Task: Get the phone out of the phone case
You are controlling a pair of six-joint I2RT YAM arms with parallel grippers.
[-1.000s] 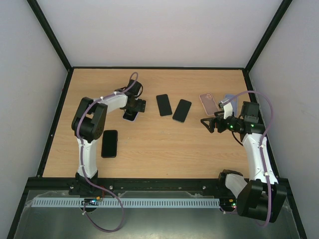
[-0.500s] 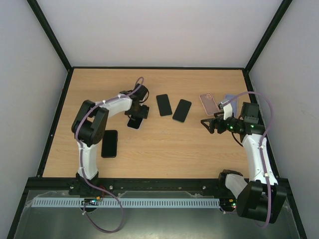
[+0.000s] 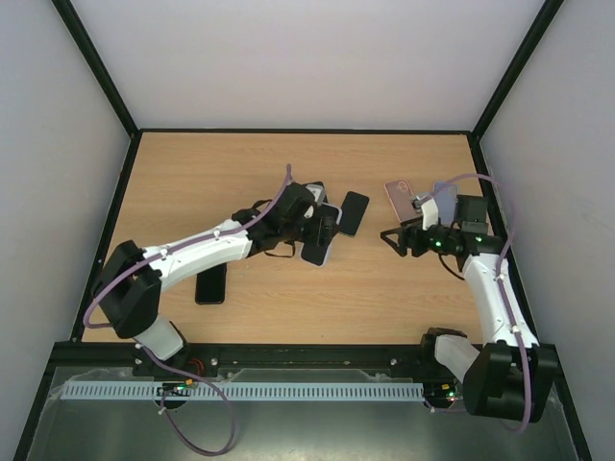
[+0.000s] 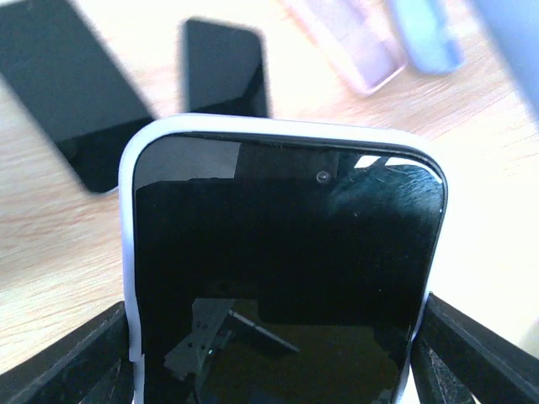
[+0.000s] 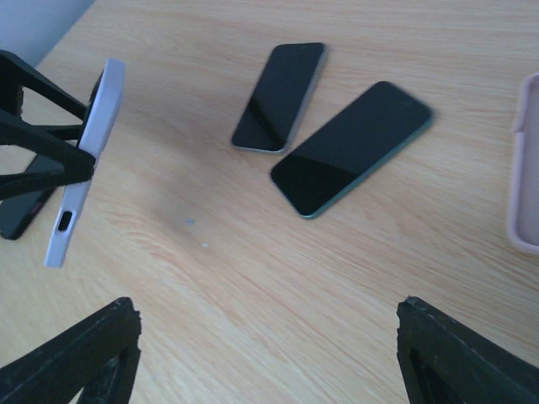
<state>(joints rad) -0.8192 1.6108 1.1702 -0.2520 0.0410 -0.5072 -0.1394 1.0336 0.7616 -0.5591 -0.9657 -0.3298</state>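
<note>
My left gripper [image 3: 322, 235] is shut on a phone with a black screen in a pale lavender case [image 4: 286, 278] and holds it up off the table near the middle. Its fingers [image 4: 101, 358] press on the two long sides of the case. In the right wrist view the cased phone [image 5: 84, 160] shows edge-on at the left, tilted, with the left fingers around it. My right gripper [image 3: 397, 240] is open and empty, a short way to the right of the cased phone. Its fingers [image 5: 80, 358] are wide apart over bare wood.
Two bare black phones [image 5: 280, 97] [image 5: 354, 147] lie just behind the gripped phone. A third black phone [image 3: 211, 283] lies partly under the left arm. An empty pink case [image 3: 399, 197] and an empty blue case [image 3: 445, 197] lie at the back right.
My left arm has carried the cased phone from the back left of the table to the middle, lifted off the wood. My right gripper has shifted slightly left and stays open.
</note>
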